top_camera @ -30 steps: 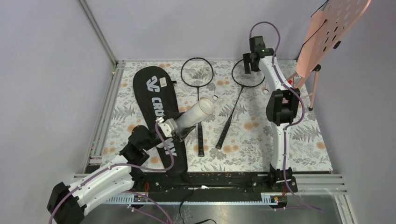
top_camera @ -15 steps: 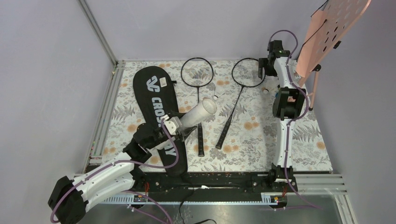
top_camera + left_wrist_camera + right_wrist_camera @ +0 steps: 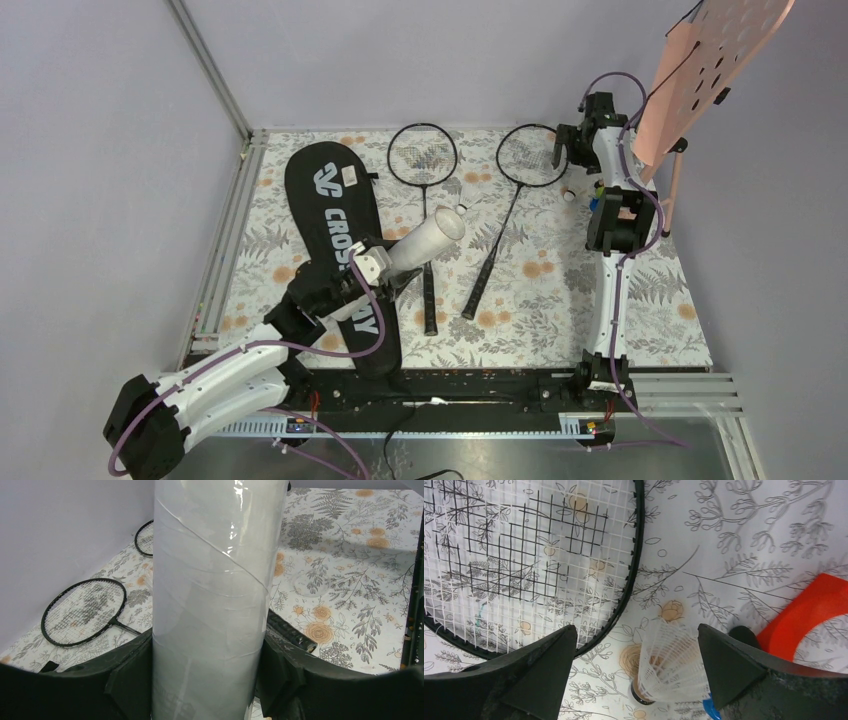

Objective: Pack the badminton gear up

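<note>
From above, the right gripper has swung away from the bag. A second ago it was over the far rim of the right-hand racket; now it hangs past that racket's outer edge, on the side away from the bag. A shuttlecock lies on the table just nearer than it. The left gripper has barely moved. It holds the white tube over the bag's right edge, with the open end tilted up and away from the bag. A second shuttlecock lies just beyond that mouth, and the other racket lies right of the bag's top.

The left wrist view shows the tube clamped between both fingers, a firm grasp.

In the right wrist view the jaws stand fully spread and empty. The shuttlecock sits on the table between the fingers, nearer the right-hand one in this view. The racket's strings lie beside it and a red piece lies at the edge.

The move looks like lining up to pick up this shuttlecock and drop it into the waiting tube. Nothing is in the bag yet.
</note>
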You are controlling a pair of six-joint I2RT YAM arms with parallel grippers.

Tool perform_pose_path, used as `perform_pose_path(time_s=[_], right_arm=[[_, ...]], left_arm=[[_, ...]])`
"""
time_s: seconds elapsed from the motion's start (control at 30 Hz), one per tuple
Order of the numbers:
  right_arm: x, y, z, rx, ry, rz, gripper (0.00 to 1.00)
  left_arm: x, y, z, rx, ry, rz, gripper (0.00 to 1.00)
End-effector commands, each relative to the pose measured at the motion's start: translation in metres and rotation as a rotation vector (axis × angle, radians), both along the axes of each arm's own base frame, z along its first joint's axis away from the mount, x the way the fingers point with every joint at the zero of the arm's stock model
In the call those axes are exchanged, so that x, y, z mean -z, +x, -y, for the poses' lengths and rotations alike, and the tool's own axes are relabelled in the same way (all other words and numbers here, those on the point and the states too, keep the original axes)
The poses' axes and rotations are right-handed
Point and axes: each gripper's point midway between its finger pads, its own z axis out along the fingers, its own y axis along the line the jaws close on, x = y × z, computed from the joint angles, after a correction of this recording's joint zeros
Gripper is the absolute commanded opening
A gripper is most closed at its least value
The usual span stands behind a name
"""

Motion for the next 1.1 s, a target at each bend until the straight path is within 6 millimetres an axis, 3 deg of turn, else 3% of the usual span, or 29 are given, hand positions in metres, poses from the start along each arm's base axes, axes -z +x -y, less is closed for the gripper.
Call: perform_pose_path(time_s=[0.0, 0.2, 0.4, 0.83, 1.07], right_arm=[[-0.007, 0.012, -0.009, -0.019, 0.078, 0.050, 0.97], [-0.008, 0.001, -0.022, -0.071, 0.149, 0.032, 0.79], [-0.019, -0.008, -0.020, -0.055, 0.141, 0.027, 0.65], [-0.048, -0.025, -0.027, 0.007, 0.188, 0.045, 0.60], [-0.053, -0.038, -0.038, -0.007, 0.238, 0.028, 0.42]], left_arm=[[-0.047, 0.002, 0.001, -0.005, -0.081, 0.102, 0.63], [-0.047, 0.007, 0.001, -0.022, -0.067, 0.096, 0.63], [-0.047, 0.006, 0.004, -0.010, -0.066, 0.094, 0.63], [-0.048, 0.004, 0.002, -0.008, -0.072, 0.098, 0.63], [-0.046, 0.004, 0.002, -0.009, -0.074, 0.100, 0.63]])
